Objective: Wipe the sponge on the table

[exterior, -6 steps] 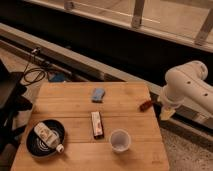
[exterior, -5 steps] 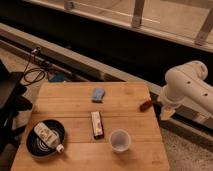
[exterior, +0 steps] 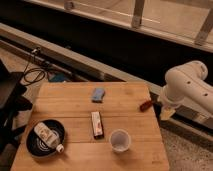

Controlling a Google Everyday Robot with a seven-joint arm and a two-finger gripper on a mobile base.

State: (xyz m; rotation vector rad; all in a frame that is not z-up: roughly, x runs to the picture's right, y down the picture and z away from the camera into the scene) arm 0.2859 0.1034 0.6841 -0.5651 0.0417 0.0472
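Blue sponge (exterior: 98, 94) is lying on the worktop (exterior: 70, 102), apart from the gripper (exterior: 145, 105) at its right edge (closure I cannot tell), needing flat wiping pressure.

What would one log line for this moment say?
sponge: lying on table, far side | gripper: at table's right edge, apart from sponge | wipe: not yet begun

No legible text on anything on the table (exterior: 70, 102), nor on the hand (exterior: 146, 105) at its right edge.

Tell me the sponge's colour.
The sponge is blue in the camera view; the gripper is beside the right edge of the table.
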